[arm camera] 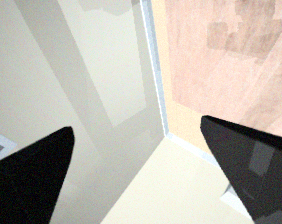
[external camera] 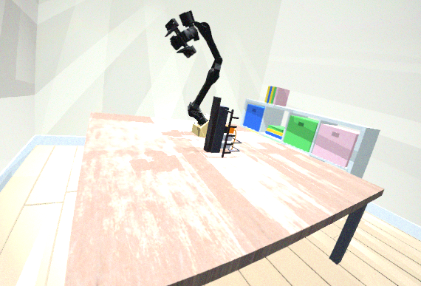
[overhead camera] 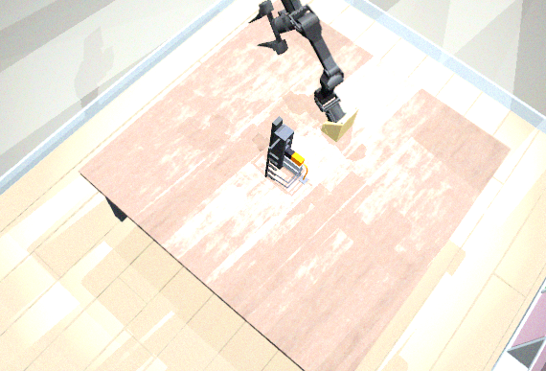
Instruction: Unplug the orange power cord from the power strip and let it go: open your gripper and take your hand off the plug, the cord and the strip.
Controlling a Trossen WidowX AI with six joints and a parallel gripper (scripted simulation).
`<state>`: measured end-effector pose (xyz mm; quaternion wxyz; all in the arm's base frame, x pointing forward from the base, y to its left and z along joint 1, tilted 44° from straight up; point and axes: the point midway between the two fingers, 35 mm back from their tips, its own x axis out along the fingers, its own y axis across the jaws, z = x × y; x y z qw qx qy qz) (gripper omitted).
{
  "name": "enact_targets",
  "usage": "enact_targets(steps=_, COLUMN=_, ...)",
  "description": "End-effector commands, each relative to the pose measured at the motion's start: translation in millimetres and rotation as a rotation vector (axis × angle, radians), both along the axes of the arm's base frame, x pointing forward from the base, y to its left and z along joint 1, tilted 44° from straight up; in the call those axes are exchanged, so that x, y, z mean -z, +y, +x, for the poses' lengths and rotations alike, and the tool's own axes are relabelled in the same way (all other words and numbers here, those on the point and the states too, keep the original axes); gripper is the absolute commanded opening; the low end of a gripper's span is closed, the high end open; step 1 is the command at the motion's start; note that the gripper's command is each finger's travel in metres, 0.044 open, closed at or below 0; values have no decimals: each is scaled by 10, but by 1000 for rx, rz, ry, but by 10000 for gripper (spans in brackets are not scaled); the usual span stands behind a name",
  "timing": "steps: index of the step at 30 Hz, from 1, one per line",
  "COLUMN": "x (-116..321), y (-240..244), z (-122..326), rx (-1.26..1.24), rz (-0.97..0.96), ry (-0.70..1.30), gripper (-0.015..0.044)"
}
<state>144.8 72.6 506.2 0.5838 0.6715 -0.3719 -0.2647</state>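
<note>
The plug [overhead camera: 297, 159] [external camera: 232, 129] lies well apart from the gripper [overhead camera: 254, 34] [external camera: 172, 43] [arm camera: 137, 124], down and to the right of it in the top view and far lower in the exterior one. The arm is raised, its fingers aimed off to the side; the wrist view catches wall and part of the table [overhead camera: 192, 152] [external camera: 155, 199] [arm camera: 222, 75], but no plug. With one arm only, the choice of hand is settled (the base [overhead camera: 339, 130] [external camera: 199, 130] is nearer the plug than the fingers are). In the top view the plug's long axis slants down to the right, away from the dark upright block that I take for the strip [overhead camera: 279, 159] [external camera: 220, 132]. A straight pull along that line should be the one to make, once the gripper has swung round and come down.

The plug is a stubby block, yellow above and orange at the side, with a dark part between it and the strip; whether it is fully seated I cannot tell. The cord [overhead camera: 307, 172] [external camera: 235, 137], thin and orange, bends down from its outer end beside the rack [overhead camera: 266, 167] [external camera: 224, 148], whose bars could foul a finger. The fingers stand wide apart, holding nothing.
</note>
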Motion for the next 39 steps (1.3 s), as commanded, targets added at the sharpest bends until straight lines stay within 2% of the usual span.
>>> enact_targets(steps=1, x=-3, y=-6, z=-7, rx=-1, rz=0, ry=2, gripper=374)
enact_targets(steps=9, x=-111, y=-301, z=-279, rx=-66, rz=-10, ry=92, gripper=164)
enact_targets(steps=24, x=-131, y=-1075, z=-445, rx=-232, rz=-48, ry=324, gripper=160)
enact_targets(steps=39, x=157, y=-1779, z=22, rx=-471, rz=-166, ry=636, gripper=160)
